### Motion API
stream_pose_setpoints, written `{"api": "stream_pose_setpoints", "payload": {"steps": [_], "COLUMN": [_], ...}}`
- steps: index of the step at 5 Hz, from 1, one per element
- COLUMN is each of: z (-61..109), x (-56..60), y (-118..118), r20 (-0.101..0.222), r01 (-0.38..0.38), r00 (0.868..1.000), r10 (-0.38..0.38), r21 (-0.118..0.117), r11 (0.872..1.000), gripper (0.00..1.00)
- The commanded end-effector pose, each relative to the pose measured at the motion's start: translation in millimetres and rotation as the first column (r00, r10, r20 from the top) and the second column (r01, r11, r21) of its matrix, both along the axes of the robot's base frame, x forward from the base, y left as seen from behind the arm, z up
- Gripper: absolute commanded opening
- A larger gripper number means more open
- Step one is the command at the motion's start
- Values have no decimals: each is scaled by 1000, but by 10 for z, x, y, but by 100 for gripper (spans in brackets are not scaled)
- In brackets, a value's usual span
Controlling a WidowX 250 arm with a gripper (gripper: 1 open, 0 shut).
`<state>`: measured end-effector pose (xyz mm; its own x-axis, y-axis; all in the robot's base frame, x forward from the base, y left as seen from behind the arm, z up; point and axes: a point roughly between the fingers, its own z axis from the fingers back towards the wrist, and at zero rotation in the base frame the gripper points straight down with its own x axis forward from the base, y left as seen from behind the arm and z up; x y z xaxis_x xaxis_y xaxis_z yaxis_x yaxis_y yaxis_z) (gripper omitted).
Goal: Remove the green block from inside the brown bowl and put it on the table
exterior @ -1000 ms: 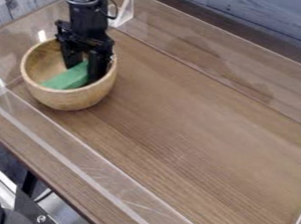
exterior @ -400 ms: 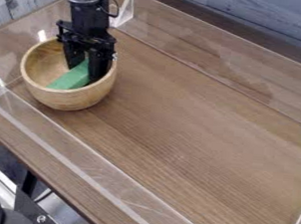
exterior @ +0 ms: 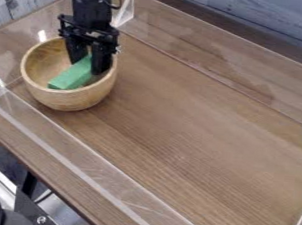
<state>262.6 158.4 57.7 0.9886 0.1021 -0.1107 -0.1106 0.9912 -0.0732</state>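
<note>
End effector [exterior: 88, 58] has lifted a bit, clenched on the green block's [exterior: 74, 75] top end, tilting it up out of the bowl [exterior: 41, 92]. Extraction's started.

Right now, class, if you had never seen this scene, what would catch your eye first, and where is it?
The bright green flat block stands out first, lying tilted inside the round tan wooden bowl near the table's far left corner. Directly over it the black gripper points down, its fingers around the block's upper end. The rest of the brown wood-grain table, edged by clear walls, stretches away to the right.
</note>
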Motion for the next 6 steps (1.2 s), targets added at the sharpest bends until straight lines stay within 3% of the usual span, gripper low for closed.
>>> {"api": "stream_pose_setpoints", "payload": {"steps": [1,5,6], "z": [364,621,754], "x": [152,216,244], "y": [-38,-230,-494], "r20": [101,147,168], "r01": [20,47,81], "r00": [995,988,982], "r10": [-24,-51,-82], "r21": [47,27,10], "r11": [999,999,997], "gripper": [0,0,0]}}
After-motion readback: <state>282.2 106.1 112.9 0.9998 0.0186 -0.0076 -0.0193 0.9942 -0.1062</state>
